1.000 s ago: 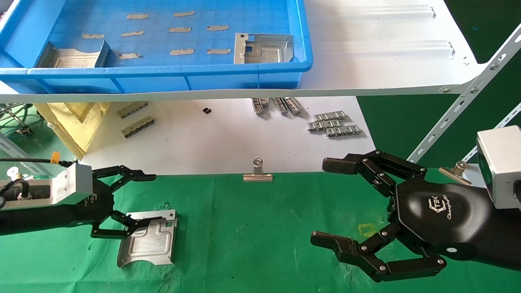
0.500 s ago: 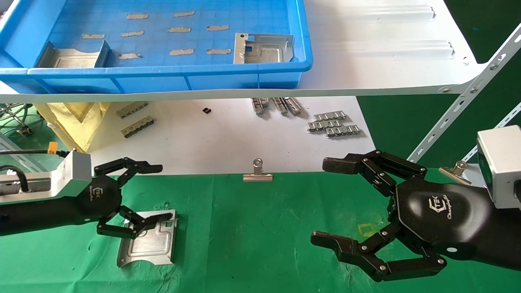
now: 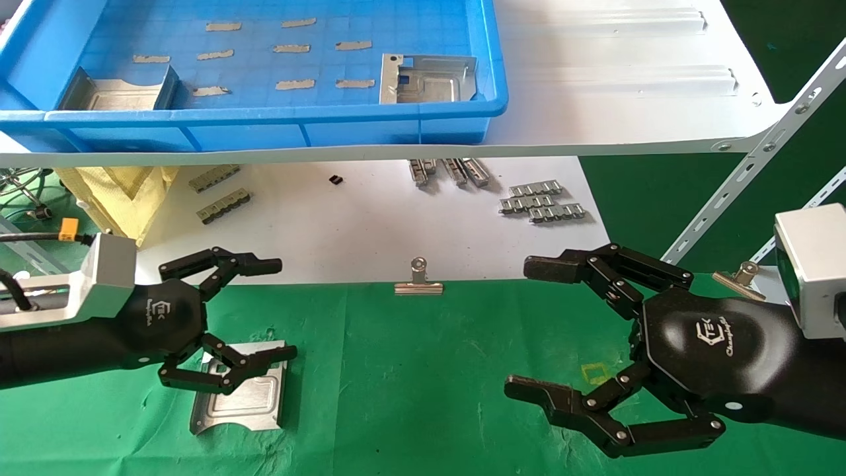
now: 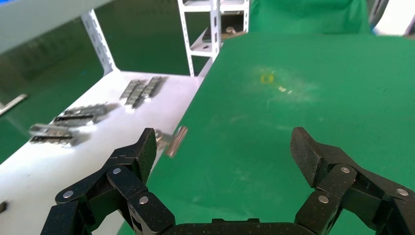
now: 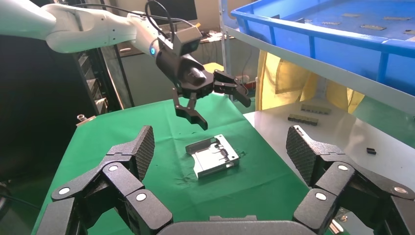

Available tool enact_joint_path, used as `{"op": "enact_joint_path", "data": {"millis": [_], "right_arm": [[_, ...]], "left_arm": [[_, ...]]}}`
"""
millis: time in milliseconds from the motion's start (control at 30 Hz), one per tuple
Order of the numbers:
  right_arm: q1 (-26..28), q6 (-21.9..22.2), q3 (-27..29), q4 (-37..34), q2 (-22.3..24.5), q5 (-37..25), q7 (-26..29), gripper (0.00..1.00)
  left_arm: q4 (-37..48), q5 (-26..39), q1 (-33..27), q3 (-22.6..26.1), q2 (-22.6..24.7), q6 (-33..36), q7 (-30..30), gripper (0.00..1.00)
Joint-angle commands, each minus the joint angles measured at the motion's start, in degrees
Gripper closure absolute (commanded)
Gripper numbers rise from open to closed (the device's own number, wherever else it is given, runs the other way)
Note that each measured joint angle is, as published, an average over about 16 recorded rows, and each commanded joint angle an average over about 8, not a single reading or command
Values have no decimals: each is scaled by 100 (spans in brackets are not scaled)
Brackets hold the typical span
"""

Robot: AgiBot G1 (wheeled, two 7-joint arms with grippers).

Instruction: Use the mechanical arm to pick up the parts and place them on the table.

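One silver part (image 3: 239,396) lies flat on the green table (image 3: 423,370), its curved notch toward the robot and its upturned edges running front to back; in the right wrist view (image 5: 213,155) it sits below the left gripper (image 3: 254,311), clear of the black fingers (image 3: 261,361), which hang spread above its far edge, holding nothing; the left arm reaches in level from the side; the right gripper (image 3: 535,327) hovers well apart over the cloth, fingers spread wide and empty.
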Motion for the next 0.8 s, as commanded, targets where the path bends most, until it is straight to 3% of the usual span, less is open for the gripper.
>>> {"op": "enact_joint_path", "data": {"millis": [33, 800], "right_arm": [[0, 0, 0, 0, 0, 0, 0, 0], [0, 0, 0, 0, 0, 0, 0, 0]], "left_arm": [[-219, -52, 102, -106, -41, -21, -161, 0], [-2727, -643, 1271, -1318, -515, -266, -2009, 0]]}}
